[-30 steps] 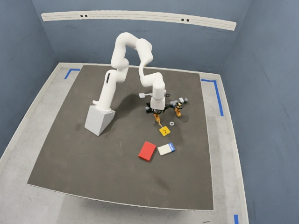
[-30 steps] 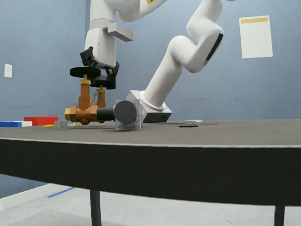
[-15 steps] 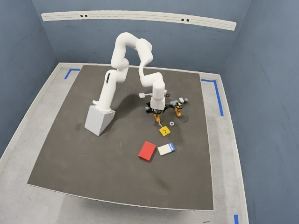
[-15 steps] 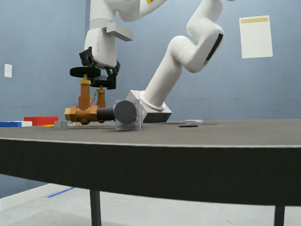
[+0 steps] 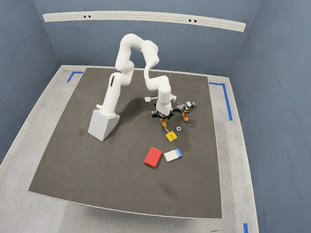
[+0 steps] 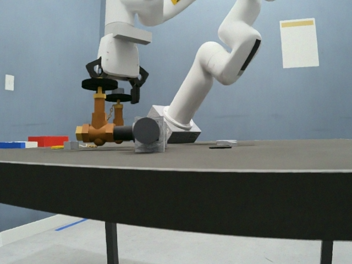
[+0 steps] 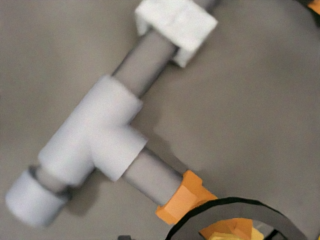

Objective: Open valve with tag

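Two brass valves with black handwheels sit on a grey pipe [image 5: 179, 107]. The left valve [image 5: 163, 120] has a chain running to a yellow tag [image 5: 171, 136] marked 2. My gripper [image 5: 163, 115] is straight above this valve, open, with its fingers on either side of the handwheel [image 6: 118, 97] and not closed on it. The other valve [image 5: 185, 112] stands free to the right; in the side view its handwheel [image 6: 99, 83] is the nearer, higher one. The wrist view shows the pipe tee [image 7: 95, 135], a white clamp [image 7: 176, 22] and the rim of a handwheel [image 7: 240, 222].
A loose grey nut [image 5: 179, 127] lies beside the tag. A red block [image 5: 152, 157] and a white and blue block [image 5: 172, 155] lie nearer the front. A small grey piece [image 5: 147, 99] lies behind the pipe. The arm's base [image 5: 102, 124] stands to the left.
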{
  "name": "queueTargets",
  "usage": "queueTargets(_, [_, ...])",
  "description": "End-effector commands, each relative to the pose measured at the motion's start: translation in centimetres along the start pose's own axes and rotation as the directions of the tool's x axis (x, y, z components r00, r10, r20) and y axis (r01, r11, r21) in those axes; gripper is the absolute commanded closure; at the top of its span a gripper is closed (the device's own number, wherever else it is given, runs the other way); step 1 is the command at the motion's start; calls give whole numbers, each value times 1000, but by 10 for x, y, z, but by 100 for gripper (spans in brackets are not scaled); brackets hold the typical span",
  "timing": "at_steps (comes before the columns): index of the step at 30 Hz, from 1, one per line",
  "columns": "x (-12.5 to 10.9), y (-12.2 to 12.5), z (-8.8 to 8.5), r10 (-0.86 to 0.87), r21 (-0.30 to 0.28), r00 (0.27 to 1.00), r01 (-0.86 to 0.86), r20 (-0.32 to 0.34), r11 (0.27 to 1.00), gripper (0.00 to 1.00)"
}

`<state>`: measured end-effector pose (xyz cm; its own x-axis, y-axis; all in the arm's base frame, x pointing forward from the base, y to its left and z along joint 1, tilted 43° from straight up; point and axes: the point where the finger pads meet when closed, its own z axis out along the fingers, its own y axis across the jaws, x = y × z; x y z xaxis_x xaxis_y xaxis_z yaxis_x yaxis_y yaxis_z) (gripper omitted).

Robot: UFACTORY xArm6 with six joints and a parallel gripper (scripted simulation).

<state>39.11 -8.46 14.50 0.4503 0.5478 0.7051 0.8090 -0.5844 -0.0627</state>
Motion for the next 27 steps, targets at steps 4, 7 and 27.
queueTargets(4, [0,1,-1,401,-5,916,-401,6,916,0])
queueTargets(7, [0,1,-1,519,-6,855,-519,-1,855,0])
queueTargets(27, [0,1,-1,985,16,172,-985,-29,173,0])
